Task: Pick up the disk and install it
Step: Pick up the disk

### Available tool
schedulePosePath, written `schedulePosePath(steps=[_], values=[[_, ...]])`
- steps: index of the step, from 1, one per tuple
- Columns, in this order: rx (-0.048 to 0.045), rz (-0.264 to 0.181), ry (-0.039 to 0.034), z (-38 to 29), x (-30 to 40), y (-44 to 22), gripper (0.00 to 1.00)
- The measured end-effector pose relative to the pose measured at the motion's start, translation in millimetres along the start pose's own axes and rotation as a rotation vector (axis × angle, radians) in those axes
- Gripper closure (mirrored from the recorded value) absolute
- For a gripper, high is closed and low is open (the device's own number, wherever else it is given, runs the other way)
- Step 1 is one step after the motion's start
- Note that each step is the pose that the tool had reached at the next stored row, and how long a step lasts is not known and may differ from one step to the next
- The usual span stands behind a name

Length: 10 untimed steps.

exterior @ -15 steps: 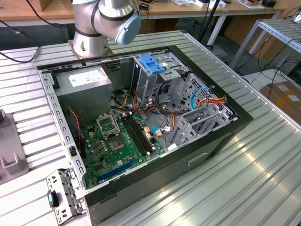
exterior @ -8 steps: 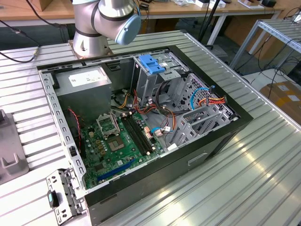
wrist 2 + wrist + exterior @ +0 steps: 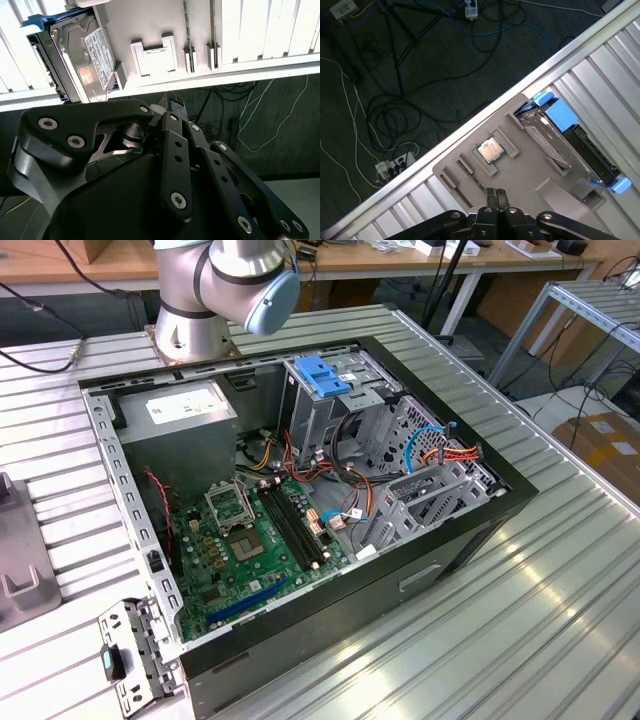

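Currently the gripper [image 3: 496, 192] is fully closed, fingertips pressed together with nothing between them; both wrist views agree [image 3: 172, 100]

Disk [image 3: 570, 145] is not picked up yet. It stands on its long edge in a slot at one end of a grey tray [image 3: 530, 170], with the light-blue carrier showing at both ends and the labelled metal face turned toward the tray's middle. Second wrist view shows the same: disk [image 3: 82, 55] upright in the tray [image 3: 150, 25], clear of the gripper

Gripper hangs above the tray, well apart from the disk, nearer the pocket holding a CPU [image 3: 490, 148]. A thin RAM stick [image 3: 471, 175] lies in a narrow slot just beside that pocket

Tray sits at the edge of the ribbed metal desk [image 3: 600, 65]; beyond the edge is floor with loose cables [image 3: 395, 115]

Exterior view: arm [image 3: 225, 280] is based behind an open PC case [image 3: 420, 580] lying on the desk [image 3: 500, 640], with the motherboard [image 3: 260, 540] exposed and a blue latch [image 3: 322, 375] on top of the drive cage
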<state>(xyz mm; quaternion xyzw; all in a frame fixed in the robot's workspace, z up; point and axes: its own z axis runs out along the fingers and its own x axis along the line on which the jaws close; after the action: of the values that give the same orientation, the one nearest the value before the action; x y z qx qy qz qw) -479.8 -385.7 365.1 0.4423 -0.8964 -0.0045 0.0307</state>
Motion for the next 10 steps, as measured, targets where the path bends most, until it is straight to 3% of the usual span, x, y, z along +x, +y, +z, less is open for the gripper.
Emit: schedulePosePath(steps=[10], values=[[0.0033,-0.064,0.0023,0.0,0.0,0.0,0.9]])
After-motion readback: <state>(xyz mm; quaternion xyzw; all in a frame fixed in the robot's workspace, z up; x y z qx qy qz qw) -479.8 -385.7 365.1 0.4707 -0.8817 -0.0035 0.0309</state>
